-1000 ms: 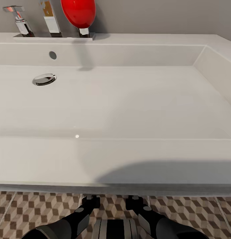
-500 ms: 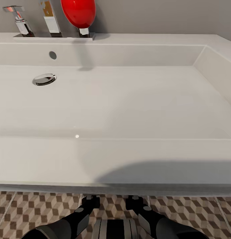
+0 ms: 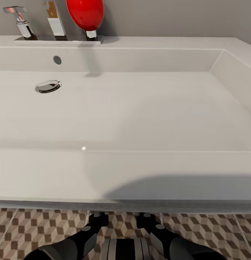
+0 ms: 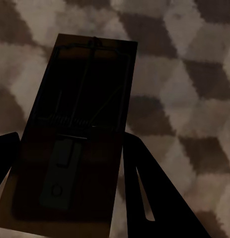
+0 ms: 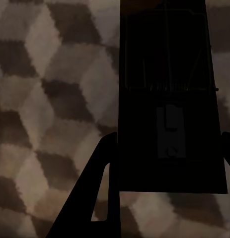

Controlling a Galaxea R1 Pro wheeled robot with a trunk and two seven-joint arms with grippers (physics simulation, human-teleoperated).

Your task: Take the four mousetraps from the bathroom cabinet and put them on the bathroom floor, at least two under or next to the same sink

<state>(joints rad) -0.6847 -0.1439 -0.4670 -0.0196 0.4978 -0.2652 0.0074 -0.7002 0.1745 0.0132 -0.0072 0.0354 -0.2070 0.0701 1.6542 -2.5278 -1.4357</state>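
The white sink (image 3: 139, 173) spans the head view, and both my forearms reach under its front edge above the cube-patterned bathroom floor (image 3: 31, 227). In the left wrist view my left gripper (image 4: 70, 136) is shut on a mousetrap (image 4: 80, 99), a dark wooden rectangle with wire parts, its sides touching both fingers over the shadowed tiles (image 4: 194, 74). My right gripper (image 5: 172, 134) likewise holds a second mousetrap (image 5: 167, 64) between its fingers above the floor (image 5: 45, 99). Whether either trap rests on the tiles I cannot tell. The cabinet is out of view.
A chrome tap (image 3: 55, 18) and a red rounded object (image 3: 85, 12) stand on the sink's back ledge. The round drain (image 3: 48, 86) lies at the basin's left. The sink's front edge overhangs my arms closely.
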